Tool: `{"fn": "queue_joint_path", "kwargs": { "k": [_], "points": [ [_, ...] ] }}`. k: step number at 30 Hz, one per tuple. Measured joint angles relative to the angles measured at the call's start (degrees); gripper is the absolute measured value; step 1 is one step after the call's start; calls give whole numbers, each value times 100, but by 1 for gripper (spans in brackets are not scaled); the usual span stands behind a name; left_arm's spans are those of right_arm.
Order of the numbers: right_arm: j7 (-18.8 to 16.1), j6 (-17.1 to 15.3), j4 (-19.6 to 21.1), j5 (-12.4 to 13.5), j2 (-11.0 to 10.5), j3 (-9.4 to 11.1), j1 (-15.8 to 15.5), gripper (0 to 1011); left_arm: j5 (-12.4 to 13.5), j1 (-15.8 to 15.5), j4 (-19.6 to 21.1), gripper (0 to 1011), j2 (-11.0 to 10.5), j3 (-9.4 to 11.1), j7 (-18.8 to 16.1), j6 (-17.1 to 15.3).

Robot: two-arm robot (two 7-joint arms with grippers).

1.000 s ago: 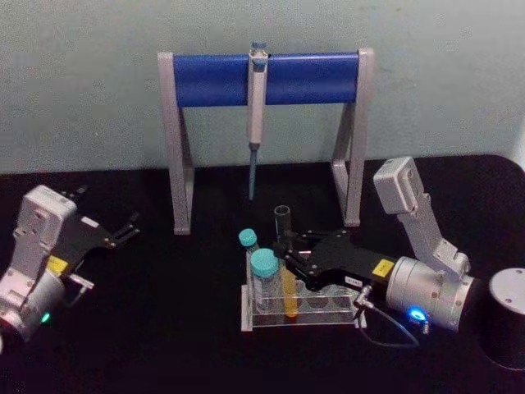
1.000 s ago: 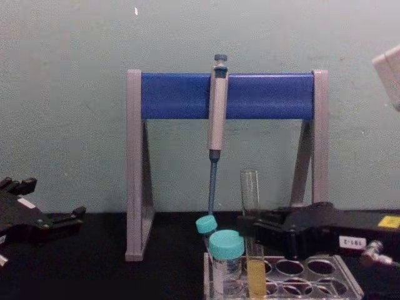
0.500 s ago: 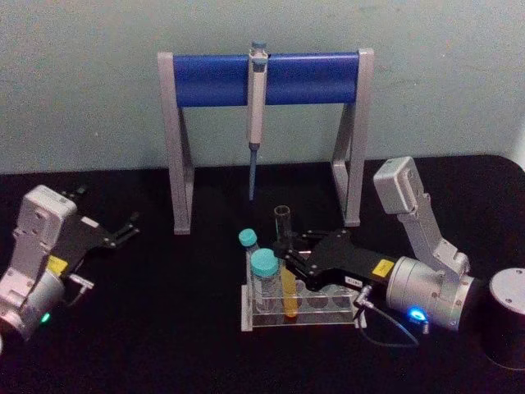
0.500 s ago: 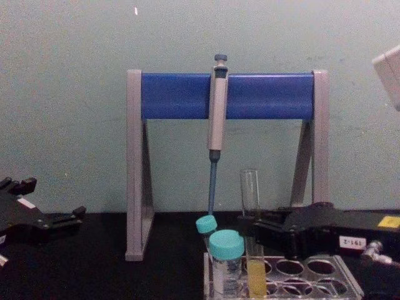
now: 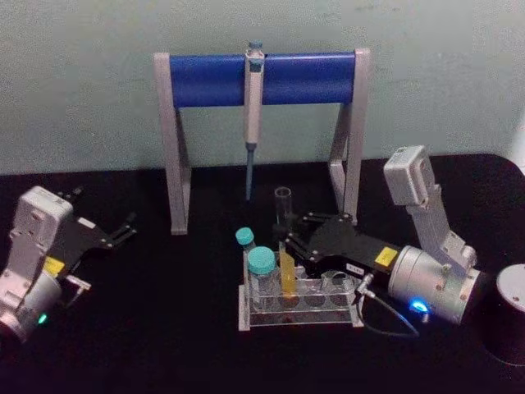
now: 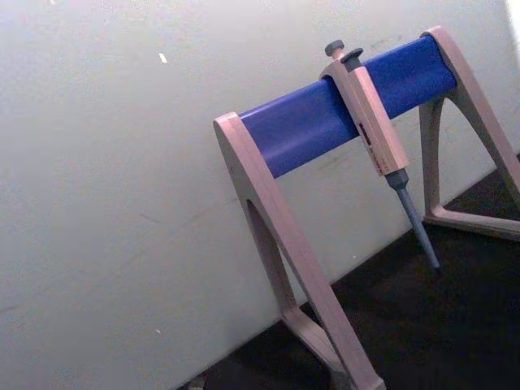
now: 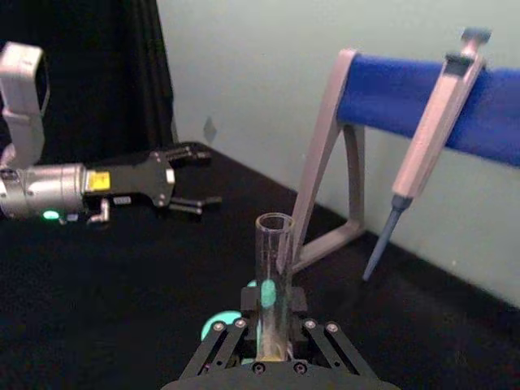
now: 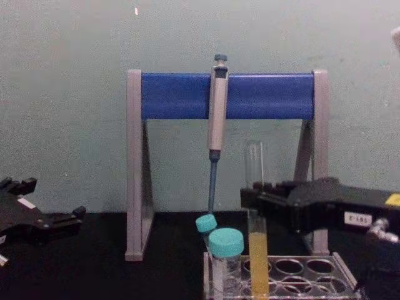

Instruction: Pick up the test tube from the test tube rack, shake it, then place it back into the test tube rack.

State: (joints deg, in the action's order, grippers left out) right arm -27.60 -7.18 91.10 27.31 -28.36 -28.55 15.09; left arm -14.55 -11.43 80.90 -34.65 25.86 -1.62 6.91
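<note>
As right end effector [image 5: 289, 240] grips tube [image 5: 286, 273], black table [image 5: 164, 332], green wall [image 5: 82, 98].

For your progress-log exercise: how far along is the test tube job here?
Done: the right end effector is shut on the test tube. In hand: the lift, with the tube's base seemingly within the test tube rack. To do: clearing the rack, shaking, replacing. The left end effector is parked, open.

The test tube [image 5: 283, 209], slim clear glass with an open mouth and yellow-orange liquid in its lower part, stands almost upright. The right gripper [image 5: 287, 244] clamps it at mid-height, and its bottom end sits in the low, clear test tube rack [image 5: 328, 320].
</note>
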Motion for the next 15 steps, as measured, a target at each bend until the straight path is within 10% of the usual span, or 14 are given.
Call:
{"fn": "queue_joint_path", "kwargs": {
  "k": [15],
  "points": [
    [-61,120,521,196,-98,261,20,221,0,0,0,1001,0,0,0,0]
  ]
}}
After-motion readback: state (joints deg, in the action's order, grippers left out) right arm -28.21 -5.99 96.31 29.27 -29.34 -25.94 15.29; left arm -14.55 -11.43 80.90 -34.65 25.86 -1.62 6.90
